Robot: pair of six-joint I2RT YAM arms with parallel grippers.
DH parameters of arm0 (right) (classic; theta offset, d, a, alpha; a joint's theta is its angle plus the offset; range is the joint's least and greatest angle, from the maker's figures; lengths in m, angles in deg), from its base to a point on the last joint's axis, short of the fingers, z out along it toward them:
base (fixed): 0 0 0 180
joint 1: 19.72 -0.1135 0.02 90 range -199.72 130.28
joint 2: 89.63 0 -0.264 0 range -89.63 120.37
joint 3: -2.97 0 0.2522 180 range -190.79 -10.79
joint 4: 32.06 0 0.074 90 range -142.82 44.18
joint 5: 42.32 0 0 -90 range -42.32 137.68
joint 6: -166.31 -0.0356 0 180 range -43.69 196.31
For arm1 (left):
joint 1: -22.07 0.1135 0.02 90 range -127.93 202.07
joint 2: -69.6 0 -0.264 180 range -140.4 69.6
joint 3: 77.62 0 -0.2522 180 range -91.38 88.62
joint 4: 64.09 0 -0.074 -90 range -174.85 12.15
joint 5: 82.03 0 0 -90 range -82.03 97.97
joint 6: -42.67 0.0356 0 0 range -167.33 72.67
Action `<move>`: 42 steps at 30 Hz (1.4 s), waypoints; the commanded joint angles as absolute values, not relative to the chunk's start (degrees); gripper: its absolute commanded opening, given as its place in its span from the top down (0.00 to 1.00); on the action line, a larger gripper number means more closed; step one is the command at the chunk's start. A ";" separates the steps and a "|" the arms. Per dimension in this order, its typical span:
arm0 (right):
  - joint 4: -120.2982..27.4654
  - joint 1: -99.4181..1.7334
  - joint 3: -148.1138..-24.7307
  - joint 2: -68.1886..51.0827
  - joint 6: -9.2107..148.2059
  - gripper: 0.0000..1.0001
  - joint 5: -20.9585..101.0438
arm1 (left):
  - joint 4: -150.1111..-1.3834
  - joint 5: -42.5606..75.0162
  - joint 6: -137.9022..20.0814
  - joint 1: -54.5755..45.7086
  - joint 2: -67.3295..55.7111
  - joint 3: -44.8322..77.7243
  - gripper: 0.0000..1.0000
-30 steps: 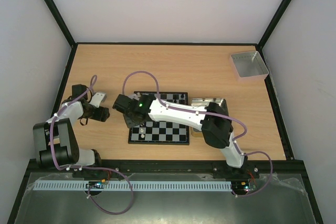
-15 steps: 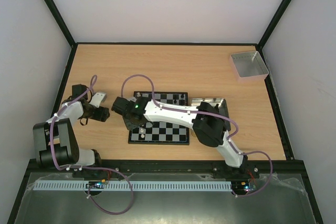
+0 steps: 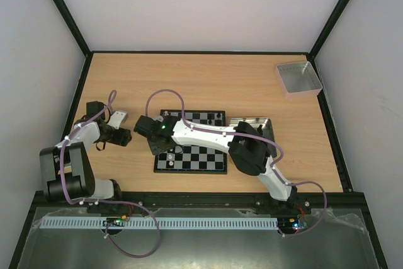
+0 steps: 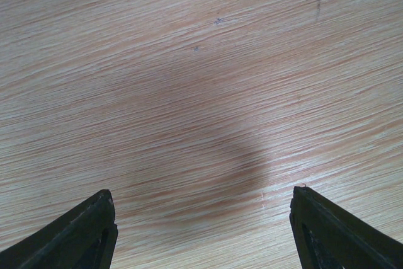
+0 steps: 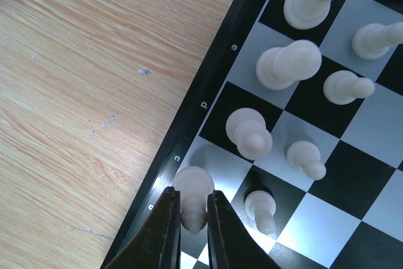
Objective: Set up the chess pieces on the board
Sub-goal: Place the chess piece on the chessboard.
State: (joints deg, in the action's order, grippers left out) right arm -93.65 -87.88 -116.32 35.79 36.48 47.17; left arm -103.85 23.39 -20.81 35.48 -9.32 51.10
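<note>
now that the right hand has edged to the board's left rim, pinching a white piece, placement looks close.

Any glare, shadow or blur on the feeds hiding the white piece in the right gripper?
Right wrist: sharp, the white piece clear in the right gripper, with mild sheen on the light squares of the board. Left wrist: only a soft shadow on the table. Top external: evenly lit, but too distant for such detail.
</note>
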 commanded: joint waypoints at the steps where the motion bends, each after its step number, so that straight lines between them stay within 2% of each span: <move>1: -93.51 -87.07 -116.34 35.87 37.07 0.91 47.64 | -104.00 23.84 -20.92 35.33 -8.66 51.01 0.25; 37: -92.60 -86.38 -115.80 37.46 37.29 0.89 46.55 | -103.51 24.15 -20.27 35.28 -9.33 51.61 0.24; 42: -93.17 -86.34 -116.80 37.96 37.38 0.85 46.54 | -103.56 24.13 -20.18 35.32 -9.13 51.75 0.24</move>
State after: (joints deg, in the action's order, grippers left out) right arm -92.76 -86.70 -115.73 36.60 36.72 46.14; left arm -103.41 23.43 -20.76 35.48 -9.32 51.14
